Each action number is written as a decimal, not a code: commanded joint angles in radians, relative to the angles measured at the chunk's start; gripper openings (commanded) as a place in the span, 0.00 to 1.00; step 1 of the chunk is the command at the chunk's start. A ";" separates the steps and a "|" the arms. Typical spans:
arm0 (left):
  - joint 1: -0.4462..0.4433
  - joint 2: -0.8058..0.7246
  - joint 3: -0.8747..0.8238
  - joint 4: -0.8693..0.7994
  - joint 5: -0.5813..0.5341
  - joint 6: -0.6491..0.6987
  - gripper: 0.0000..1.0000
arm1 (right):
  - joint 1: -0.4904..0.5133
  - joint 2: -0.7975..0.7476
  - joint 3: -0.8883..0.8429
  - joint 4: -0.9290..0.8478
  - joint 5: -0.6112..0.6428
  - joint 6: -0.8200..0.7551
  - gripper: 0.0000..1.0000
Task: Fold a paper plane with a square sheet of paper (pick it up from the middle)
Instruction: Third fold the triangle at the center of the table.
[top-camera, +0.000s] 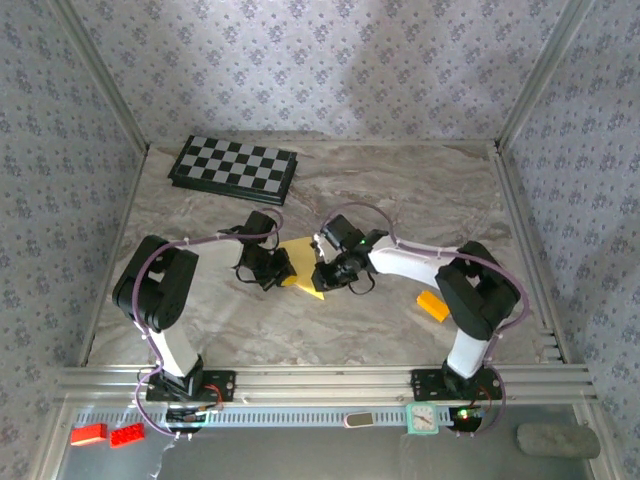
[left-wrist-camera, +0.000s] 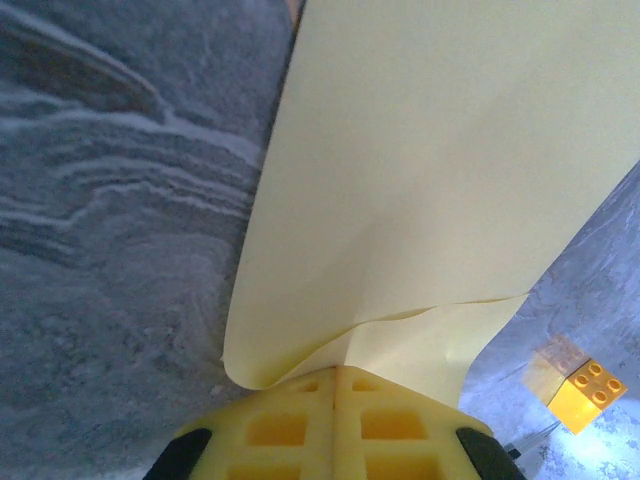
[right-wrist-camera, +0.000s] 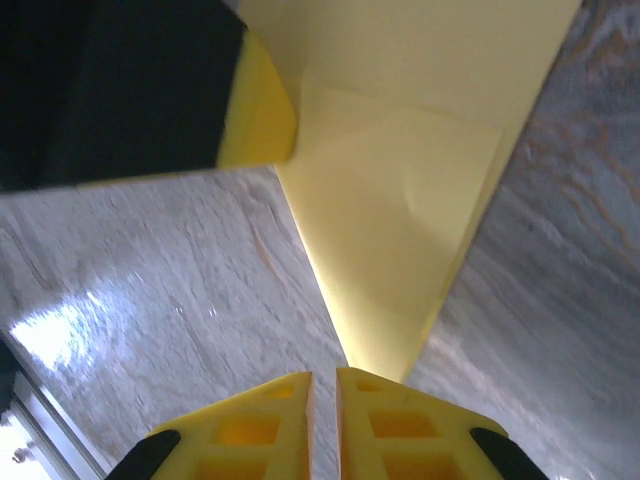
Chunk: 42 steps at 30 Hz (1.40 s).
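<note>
Where the two arms meet mid-surface (top-camera: 400, 190), the square sheet of paper (top-camera: 300, 255) (left-wrist-camera: 430, 180) (right-wrist-camera: 400, 200) sits between them, pale yellow and creased into a pointed shape with a folded flap. The left gripper (top-camera: 278, 272) (left-wrist-camera: 335, 375) has its jaws clamped on the sheet's curled edge. The right gripper (top-camera: 325, 275) (right-wrist-camera: 322, 378) has its jaws a narrow slit apart at the paper's tip. A checkerboard (top-camera: 234, 166) lies far left and an orange-yellow block (top-camera: 433, 306) (left-wrist-camera: 585, 392) near right, both well apart from the paper, with open marble around it.

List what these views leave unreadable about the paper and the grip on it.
- Fold shape of the yellow paper: top view, too small.
- The paper's far edges: left wrist view, cut off by the frame.
- Whether the right tool pinches the paper's tip: right wrist view, tip ends at its finger's edge.
</note>
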<state>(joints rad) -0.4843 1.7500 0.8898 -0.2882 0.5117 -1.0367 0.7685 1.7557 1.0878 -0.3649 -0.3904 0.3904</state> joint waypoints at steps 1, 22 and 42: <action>0.001 0.074 -0.037 -0.085 -0.113 0.015 0.04 | 0.008 0.047 0.047 0.031 -0.027 0.028 0.14; 0.001 0.043 -0.019 -0.069 -0.099 0.015 0.04 | 0.004 0.171 0.074 0.001 -0.051 0.011 0.09; -0.001 -0.223 -0.182 0.296 -0.054 0.061 0.10 | 0.002 0.203 0.060 -0.067 0.045 0.030 0.05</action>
<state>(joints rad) -0.4847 1.5475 0.7296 -0.0692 0.4587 -0.9977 0.7712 1.9182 1.1568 -0.3515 -0.4141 0.4038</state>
